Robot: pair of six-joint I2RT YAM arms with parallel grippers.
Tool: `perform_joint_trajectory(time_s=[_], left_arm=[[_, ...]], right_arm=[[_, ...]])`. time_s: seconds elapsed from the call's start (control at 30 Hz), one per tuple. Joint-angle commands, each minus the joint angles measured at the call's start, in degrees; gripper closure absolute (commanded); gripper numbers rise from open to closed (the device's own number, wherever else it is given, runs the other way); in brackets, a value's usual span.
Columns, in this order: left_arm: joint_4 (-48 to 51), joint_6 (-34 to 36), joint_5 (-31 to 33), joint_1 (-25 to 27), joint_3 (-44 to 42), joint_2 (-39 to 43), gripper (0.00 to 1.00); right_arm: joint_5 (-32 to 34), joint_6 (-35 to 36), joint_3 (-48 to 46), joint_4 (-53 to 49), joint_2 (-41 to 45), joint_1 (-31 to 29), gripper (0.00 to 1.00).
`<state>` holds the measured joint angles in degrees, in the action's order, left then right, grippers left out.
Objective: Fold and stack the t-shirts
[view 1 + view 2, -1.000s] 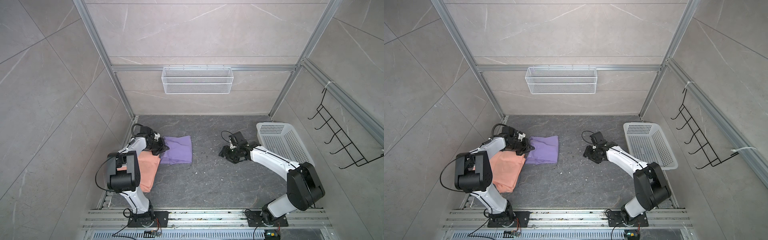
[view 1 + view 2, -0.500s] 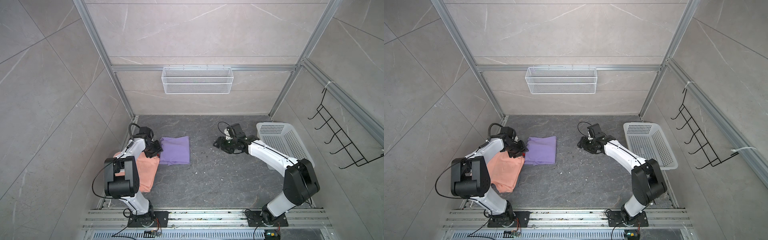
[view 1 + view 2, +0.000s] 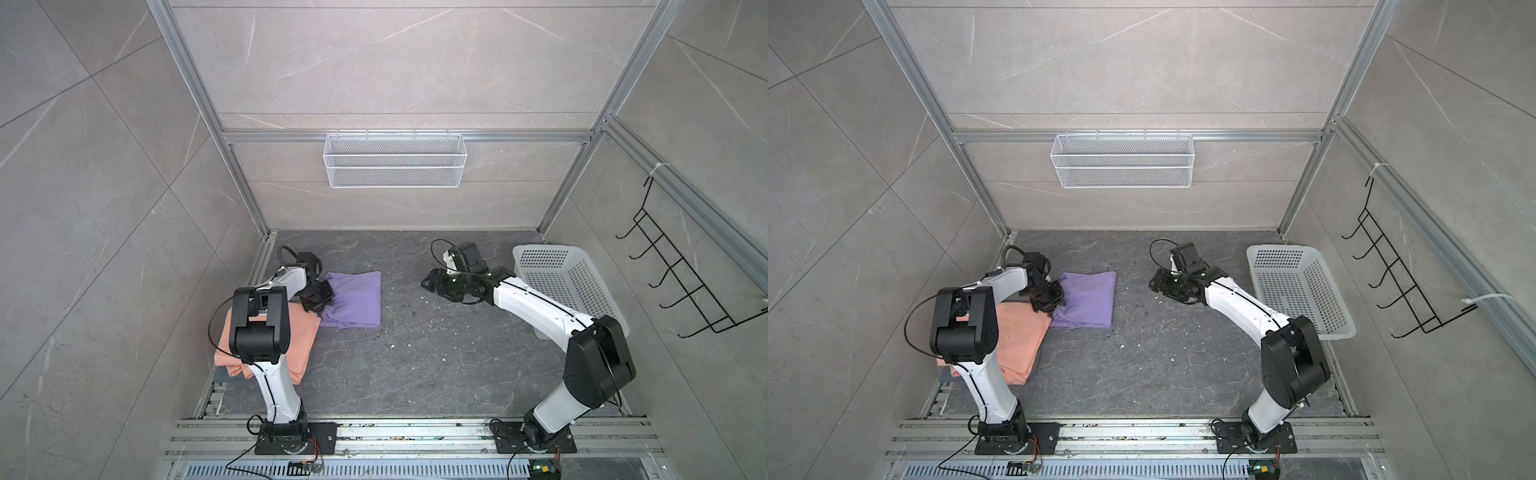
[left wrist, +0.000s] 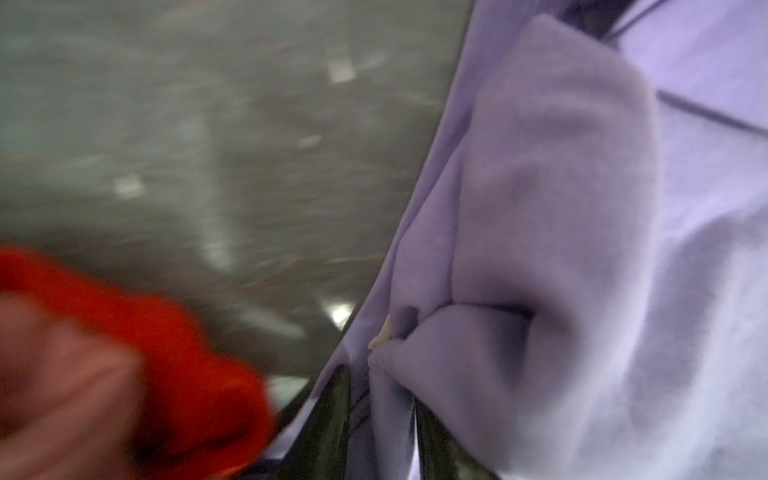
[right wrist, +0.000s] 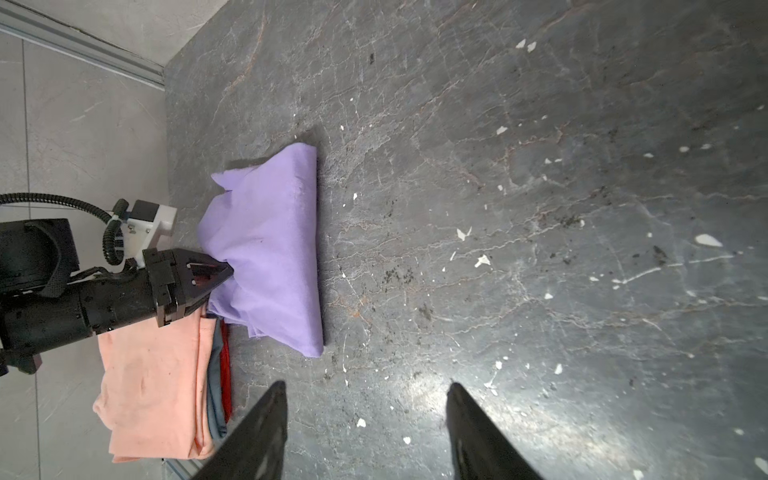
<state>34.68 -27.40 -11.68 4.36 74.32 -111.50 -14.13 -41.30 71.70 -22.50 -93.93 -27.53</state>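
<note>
Since a second ago the right gripper [image 3: 429,285] has drifted back and inward across the dark marbled tabletop [image 3: 415,357], while the left gripper [image 3: 319,300] sits at nearly the same spot on the left edge of the lavender t-shirt [image 3: 357,301], and the shirt itself has barely budged. Look at the left wrist view: a bunched fold of lavender cloth is caught between the two dark fingers [image 4: 332,415], pinched tight. The right wrist view shows the cloth gathered to a point at the left gripper's tip. The lavender shirt lies folded into a rough rectangle, left of centre in both top views, its near-left corner touching the salmon t-shirt [image 3: 301,340], which lies folded flat at the table's left side. Under the salmon one, edges of a red cloth [image 5: 225,361] and a grey-blue cloth [image 5: 214,382] peek out. Over on the right, the fingers [image 5: 266,436] are spread wide above bare tabletop, holding nothing, well apart from both shirts, with the white basket [image 3: 561,282] behind that arm.
</note>
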Motion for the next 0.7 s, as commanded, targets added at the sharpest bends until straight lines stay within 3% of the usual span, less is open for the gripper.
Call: perform_joint_trajectory(time_s=[0.0,0.2,0.3,0.43,0.67], left_arm=[[-2.03,-4.85,-5.89,6.73,1.98,-3.81,0.75],[-6.69,-15.42,-9.04,16.2,3.22,-3.83,0.69],[-10.83,-20.23,-10.52,17.17,0.28,-0.35,0.62],[-10.04,-20.53,-8.18,17.3,-2.65,5.46,0.52],[-12.07,-23.41,-11.75,19.04,-7.0,8.26,0.46]], right_arm=[[2.6,0.89,0.18,-1.67,1.48,1.09,0.38],[4.83,2.59,0.19,-2.88,2.67,2.72,0.38],[5.09,3.24,1.15,-3.6,1.54,2.83,0.38],[3.3,1.67,1.54,-2.2,-1.19,2.75,0.38],[0.65,-2.72,0.69,1.94,-6.19,1.15,0.38]])
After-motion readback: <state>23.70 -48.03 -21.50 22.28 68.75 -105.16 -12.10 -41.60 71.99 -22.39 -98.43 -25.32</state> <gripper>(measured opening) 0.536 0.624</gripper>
